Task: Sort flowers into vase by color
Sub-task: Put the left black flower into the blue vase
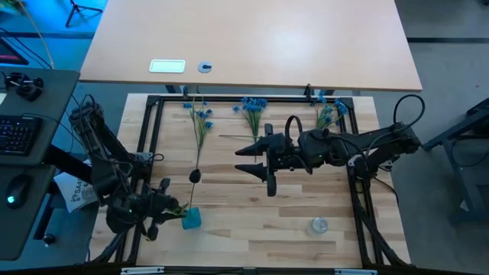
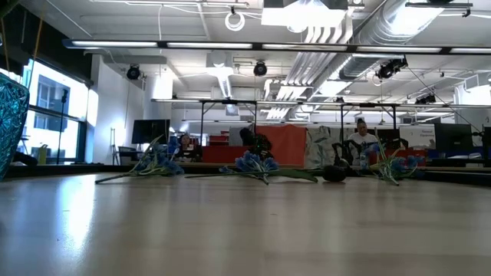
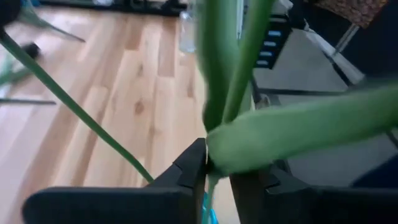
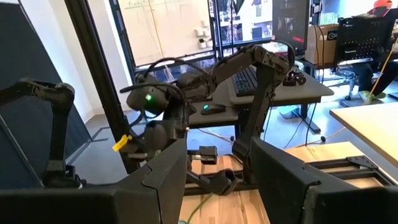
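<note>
My left gripper point(image 1: 174, 208) point(image 3: 217, 163) is at the table's near left, right beside the teal vase point(image 1: 192, 219) point(image 2: 11, 115), shut on a leafy green flower stem. That flower's dark bud point(image 1: 195, 176) lies toward the far side of the vase. My right gripper point(image 1: 244, 159) point(image 4: 217, 180) hovers open over the table's middle, touching nothing. Three blue sprigs point(image 1: 200, 114) point(image 1: 254, 107) point(image 1: 330, 111) lie on their sides along the far edge. In the low view a second dark bud point(image 2: 334, 174) lies on the table; my right arm hides it from above. My left gripper pinches the flower's stem between its two fingers just where the long leaves branch off point(image 3: 214, 157). The fingers come roughly level from the table's left, across the stem. The stem slants toward the far side, bud end free, and its lower end points at the teal vase point(image 3: 209, 215).
A small clear glass vase point(image 1: 318, 225) stands at the near right. A black frame point(image 1: 229, 99) borders the wooden work area on its sides. A loose stem point(image 1: 233, 137) lies just left of my right gripper. Bare wood stretches between the two vases.
</note>
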You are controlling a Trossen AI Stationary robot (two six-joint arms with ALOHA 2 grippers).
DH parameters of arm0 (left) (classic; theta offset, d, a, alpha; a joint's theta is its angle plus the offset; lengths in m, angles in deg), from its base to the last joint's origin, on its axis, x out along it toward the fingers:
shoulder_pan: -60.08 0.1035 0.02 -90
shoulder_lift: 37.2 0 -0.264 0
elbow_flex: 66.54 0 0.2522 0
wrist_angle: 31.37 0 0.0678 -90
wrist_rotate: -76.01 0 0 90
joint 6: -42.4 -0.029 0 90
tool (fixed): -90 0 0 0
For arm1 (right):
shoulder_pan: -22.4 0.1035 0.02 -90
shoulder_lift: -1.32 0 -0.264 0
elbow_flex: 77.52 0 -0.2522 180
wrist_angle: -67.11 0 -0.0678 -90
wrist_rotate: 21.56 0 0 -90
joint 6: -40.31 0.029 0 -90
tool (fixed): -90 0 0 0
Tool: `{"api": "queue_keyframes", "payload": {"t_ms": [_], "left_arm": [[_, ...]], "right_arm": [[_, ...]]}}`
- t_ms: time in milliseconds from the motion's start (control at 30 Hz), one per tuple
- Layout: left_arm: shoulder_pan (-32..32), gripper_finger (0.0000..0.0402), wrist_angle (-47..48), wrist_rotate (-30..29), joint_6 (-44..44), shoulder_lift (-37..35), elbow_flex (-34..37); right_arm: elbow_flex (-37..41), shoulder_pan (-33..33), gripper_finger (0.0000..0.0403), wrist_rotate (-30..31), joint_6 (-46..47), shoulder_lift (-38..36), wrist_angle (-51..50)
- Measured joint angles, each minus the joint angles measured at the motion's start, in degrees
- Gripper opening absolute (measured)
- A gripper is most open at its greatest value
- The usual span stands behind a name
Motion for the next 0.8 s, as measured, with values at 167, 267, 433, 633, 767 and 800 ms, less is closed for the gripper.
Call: {"api": "queue_keyframes", "payload": {"t_ms": [167,267,433,633,767,800], "left_arm": [[0.0,0.0096,2.2,3.1,3.7,-1.2,0.0],[0.0,0.0117,3.7,6.8,5.8,-2.4,0.0],[0.0,0.0145,5.3,13.7,8.7,-6.4,0.0],[0.0,0.0164,5.3,16.1,11.1,-12.9,0.0],[0.0,0.0166,3.9,15.7,12.0,-17.3,-1.2],[0.0,0.0166,2.6,15.2,11.9,-18.3,-1.7]], "right_arm": [[0.0,0.0,0.0172,0.0,0.0,0.0,-0.9],[0.0,0.0,0.0172,0.0,0.0,0.0,-0.9],[0.0,0.0,0.0172,0.0,-1.8,0.0,-0.9],[0.0,0.0,0.0172,0.0,-2.6,0.0,-0.9],[0.0,0.0,0.0172,0.0,-2.6,0.0,-0.9],[0.0,0.0,0.0172,0.0,-2.7,0.0,-0.9]]}}
